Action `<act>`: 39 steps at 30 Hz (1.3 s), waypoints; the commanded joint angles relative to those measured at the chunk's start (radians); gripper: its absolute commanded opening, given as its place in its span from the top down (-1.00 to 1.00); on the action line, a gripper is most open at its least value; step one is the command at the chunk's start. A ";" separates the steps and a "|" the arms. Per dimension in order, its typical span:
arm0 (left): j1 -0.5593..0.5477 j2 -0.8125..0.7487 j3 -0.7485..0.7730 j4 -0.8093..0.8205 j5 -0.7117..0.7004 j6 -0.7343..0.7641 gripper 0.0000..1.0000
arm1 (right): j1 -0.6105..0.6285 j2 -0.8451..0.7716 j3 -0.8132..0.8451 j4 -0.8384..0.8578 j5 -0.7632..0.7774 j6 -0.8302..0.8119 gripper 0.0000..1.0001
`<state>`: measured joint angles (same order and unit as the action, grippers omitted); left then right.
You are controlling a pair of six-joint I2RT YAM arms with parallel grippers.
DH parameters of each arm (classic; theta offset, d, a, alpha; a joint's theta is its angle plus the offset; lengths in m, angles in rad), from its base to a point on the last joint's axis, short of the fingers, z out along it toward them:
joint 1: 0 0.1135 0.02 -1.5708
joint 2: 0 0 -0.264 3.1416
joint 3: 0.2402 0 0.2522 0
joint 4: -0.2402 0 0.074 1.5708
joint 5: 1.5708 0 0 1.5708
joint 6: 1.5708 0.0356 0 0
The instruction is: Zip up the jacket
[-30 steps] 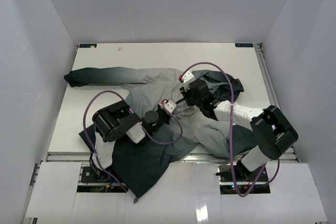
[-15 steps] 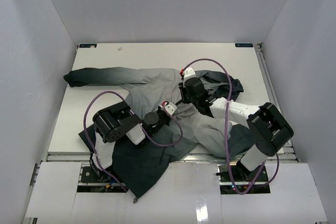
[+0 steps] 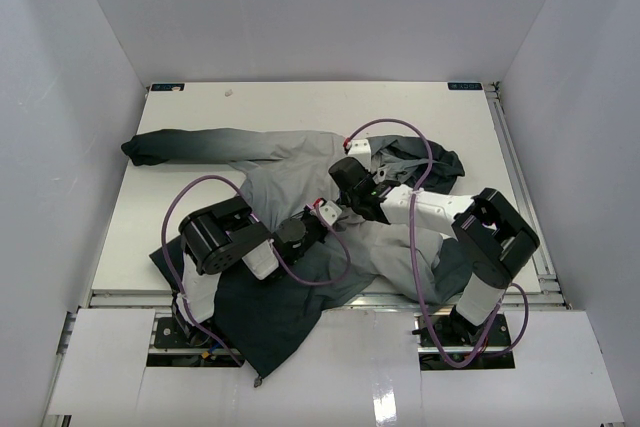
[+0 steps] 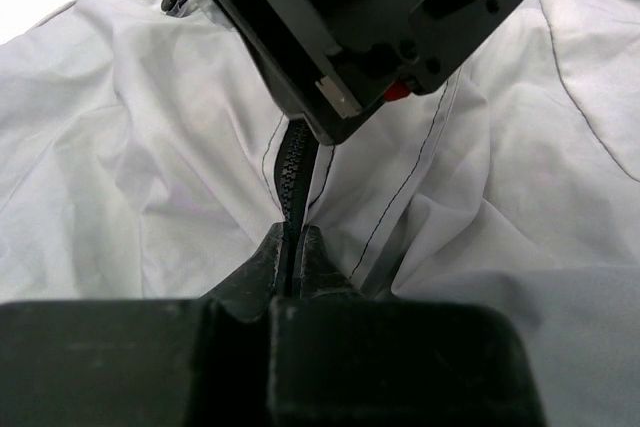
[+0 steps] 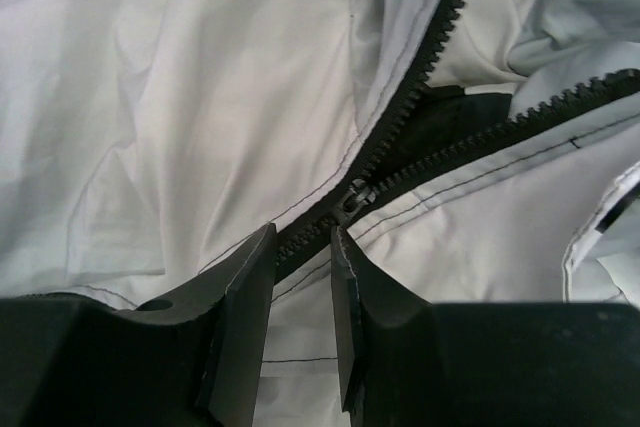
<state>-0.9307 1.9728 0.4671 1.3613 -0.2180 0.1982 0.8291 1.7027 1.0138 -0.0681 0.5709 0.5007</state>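
The jacket (image 3: pixel 285 162) lies spread on the white table (image 3: pixel 300 107), light grey with a dark hem. My left gripper (image 3: pixel 322 215) is shut on the closed zipper (image 4: pixel 297 162), pinching it between its fingertips (image 4: pixel 270 257). My right gripper (image 3: pixel 340 192) hovers just beyond the left one, and its black body (image 4: pixel 380 17) fills the top of the left wrist view. Its jaws (image 5: pixel 303 247) are open, straddling the closed zipper just below the slider (image 5: pixel 355 192) without gripping it. Above the slider the two tooth rows (image 5: pixel 440 7) part over dark lining.
One sleeve (image 3: pixel 170 145) stretches to the far left. The dark hood (image 3: pixel 435 162) bunches at the right. The dark hem (image 3: pixel 270 327) hangs over the table's front edge. Purple cables (image 3: pixel 185 197) loop over both arms. White walls enclose the table.
My right gripper has moved left and nearer along the zipper, closing up to the left gripper. The left gripper has stayed in place on the zipper.
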 commanded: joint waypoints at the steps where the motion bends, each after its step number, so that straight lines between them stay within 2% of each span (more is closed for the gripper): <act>1: -0.019 -0.013 -0.021 0.162 -0.017 0.006 1.00 | 0.005 -0.005 0.038 -0.063 0.130 0.074 0.29; 8: -0.024 -0.010 -0.019 0.166 -0.025 0.010 1.00 | 0.006 -0.010 0.058 -0.091 0.188 0.065 0.29; 18: -0.031 0.010 -0.018 0.184 -0.031 0.014 1.00 | 0.008 0.020 0.085 -0.057 0.162 0.055 0.26; 29: -0.037 0.014 -0.023 0.208 -0.042 0.020 1.00 | 0.021 0.089 0.139 -0.099 0.197 0.070 0.11; 35: -0.039 0.015 -0.029 0.223 -0.052 0.024 1.00 | 0.025 0.112 0.150 -0.122 0.231 0.079 0.12; 39: -0.040 0.017 -0.030 0.230 -0.055 0.025 1.00 | 0.024 0.124 0.156 -0.134 0.244 0.084 0.22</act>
<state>-0.9580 1.9751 0.4639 1.3627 -0.2605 0.2211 0.8489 1.8116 1.1312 -0.1849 0.7511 0.5528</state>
